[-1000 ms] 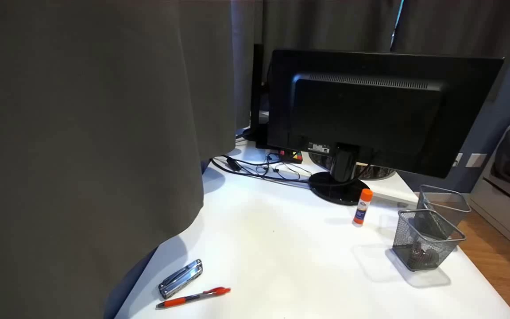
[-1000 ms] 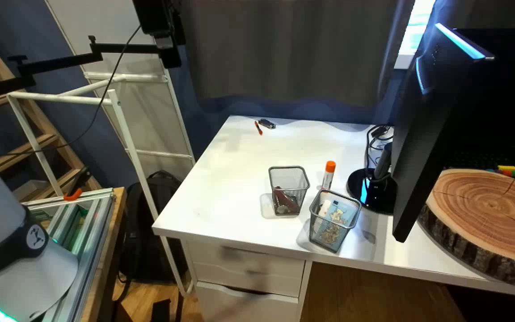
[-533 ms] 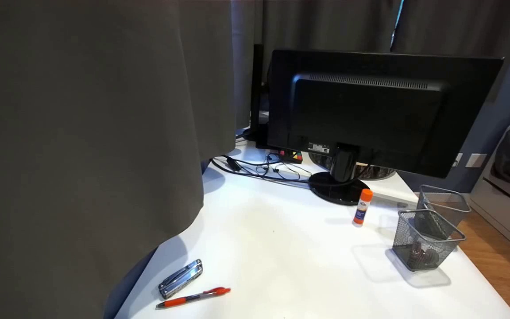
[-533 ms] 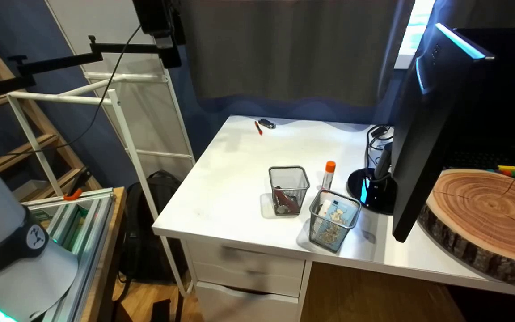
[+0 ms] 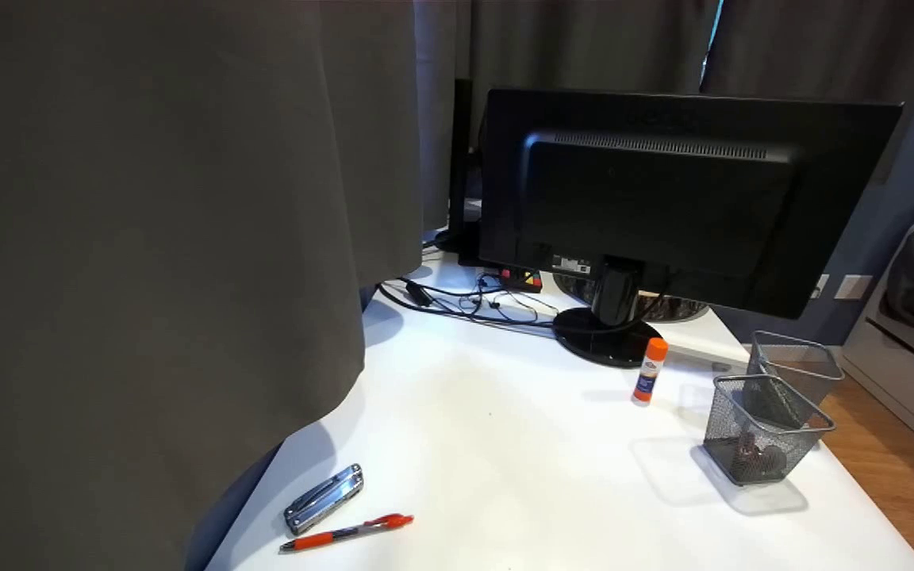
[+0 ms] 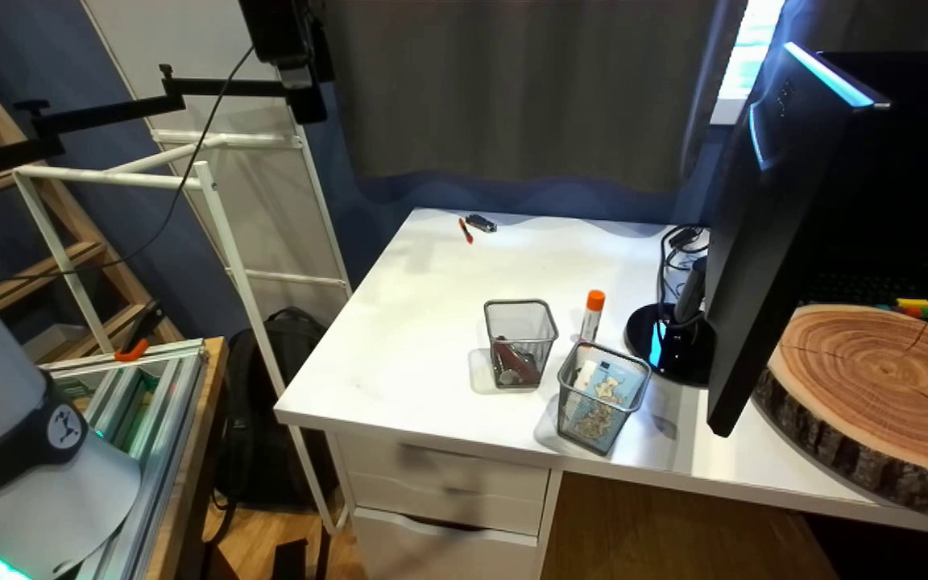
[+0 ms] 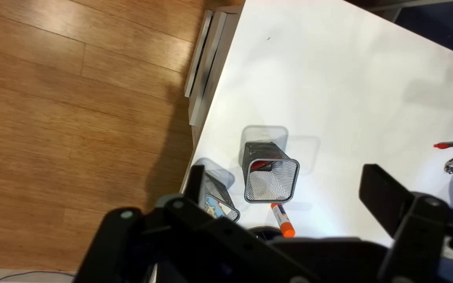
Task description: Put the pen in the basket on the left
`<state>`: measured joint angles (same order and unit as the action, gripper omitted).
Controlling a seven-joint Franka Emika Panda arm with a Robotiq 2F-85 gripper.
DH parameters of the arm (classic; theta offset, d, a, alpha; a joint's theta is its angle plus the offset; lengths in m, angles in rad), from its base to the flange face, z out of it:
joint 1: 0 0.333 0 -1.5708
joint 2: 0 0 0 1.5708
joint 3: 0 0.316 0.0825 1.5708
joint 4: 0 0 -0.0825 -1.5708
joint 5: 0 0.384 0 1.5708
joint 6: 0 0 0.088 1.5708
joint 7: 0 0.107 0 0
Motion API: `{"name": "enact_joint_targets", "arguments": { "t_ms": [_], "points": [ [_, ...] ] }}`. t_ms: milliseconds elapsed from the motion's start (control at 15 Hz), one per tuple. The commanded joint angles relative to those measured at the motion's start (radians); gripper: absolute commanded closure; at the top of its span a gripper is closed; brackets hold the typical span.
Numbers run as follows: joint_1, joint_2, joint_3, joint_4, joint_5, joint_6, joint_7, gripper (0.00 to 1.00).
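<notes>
At far left in an exterior view: white robot base (image 6: 29,491) with black band, wooden ladder (image 6: 71,213) behind it, white tubular metal frame (image 6: 227,229), black fabric backpack (image 6: 258,459). Next right, white rectangular bench (image 6: 399,322), pale drawers (image 6: 440,483) below, blue wall (image 6: 371,229) and dark grey curtain (image 6: 528,97) behind.

Thin red-orange pen (image 5: 346,533) lies on the bench near its far-left corner, just beside a silver metal folded tool (image 5: 324,500), outside both containers. Farther right, small square grey wire-mesh basket (image 6: 519,322) stands upright, dark red item (image 6: 516,364) inside. Then orange-and-white glue stick (image 5: 649,373), upright, and matching grey mesh container (image 6: 570,419) with blue printed card (image 6: 613,383) inside. Flat black monitor (image 5: 663,198) next, round bark-edged wood slab (image 6: 867,387) at far right.

Wrist view: wood floor (image 7: 73,129) at left, black pincer (image 7: 283,177) above the bench, fingers spread wide apart, basket and glue stick showing between; pen cut off at right edge.

Versus half a second and one second ago, both exterior views match: pen, folded tool, both containers, glue stick, robot base in same spots. Wrist view has only the current picture; pincer has not moved.
</notes>
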<state>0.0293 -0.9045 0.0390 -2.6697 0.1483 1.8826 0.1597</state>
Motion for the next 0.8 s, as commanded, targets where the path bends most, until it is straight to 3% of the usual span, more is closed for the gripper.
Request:
{"name": "enact_joint_targets", "arguments": {
  "t_ms": [0, 200, 467, 533, 733],
  "points": [
    [0.047, 0.134, 0.032, -0.003, 0.014, 0.225, -0.102, 0.0],
    [0.103, 0.31, 0.057, 0.065, -0.003, 0.464, -0.178, 0.0],
    [0.208, 0.553, 0.041, 0.191, 0.012, 0.673, -0.329, 0.0],
    [0.172, 0.416, 0.056, 0.094, -0.007, 0.617, -0.249, 0.0],
    [0.178, 0.473, 0.057, 0.119, -0.005, 0.632, -0.255, 0.0]
  ]
}}
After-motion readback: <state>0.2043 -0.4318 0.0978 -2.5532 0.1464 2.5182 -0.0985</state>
